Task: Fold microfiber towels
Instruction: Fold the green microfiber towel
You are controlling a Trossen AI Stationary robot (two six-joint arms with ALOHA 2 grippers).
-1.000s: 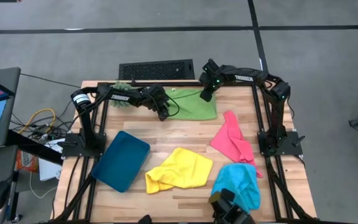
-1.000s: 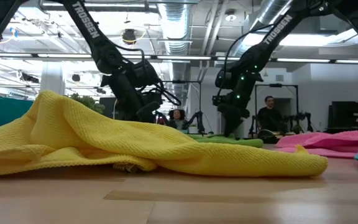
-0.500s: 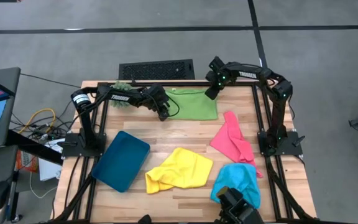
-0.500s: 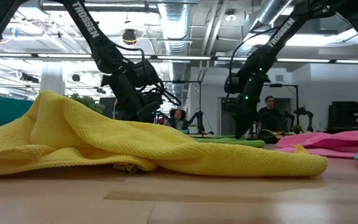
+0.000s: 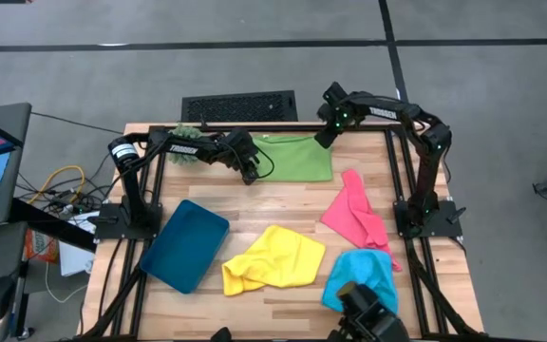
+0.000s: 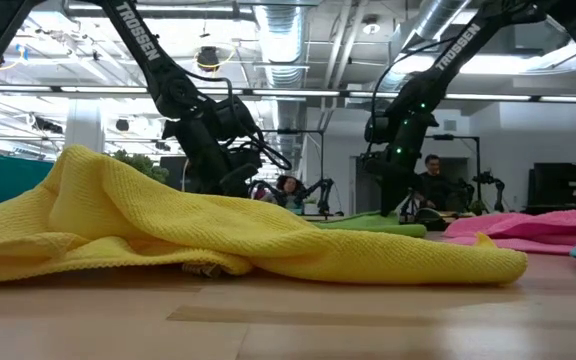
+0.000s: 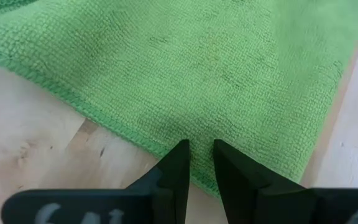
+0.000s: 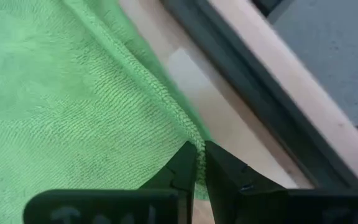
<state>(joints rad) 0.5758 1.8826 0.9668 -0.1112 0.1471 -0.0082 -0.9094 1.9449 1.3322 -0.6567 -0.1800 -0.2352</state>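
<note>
The left tool (image 7: 197,149) is part open at the near edge of the green towel (image 7: 216,68); the right tool (image 8: 199,152) pinches its far corner.

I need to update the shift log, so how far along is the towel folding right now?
Nothing looks finished yet. In hand: the green towel lies flat at the far edge, the left gripper part open at its near edge and the right gripper pinching its far corner. Left: the yellow towel, pink towel and light blue towel lie crumpled.
</note>
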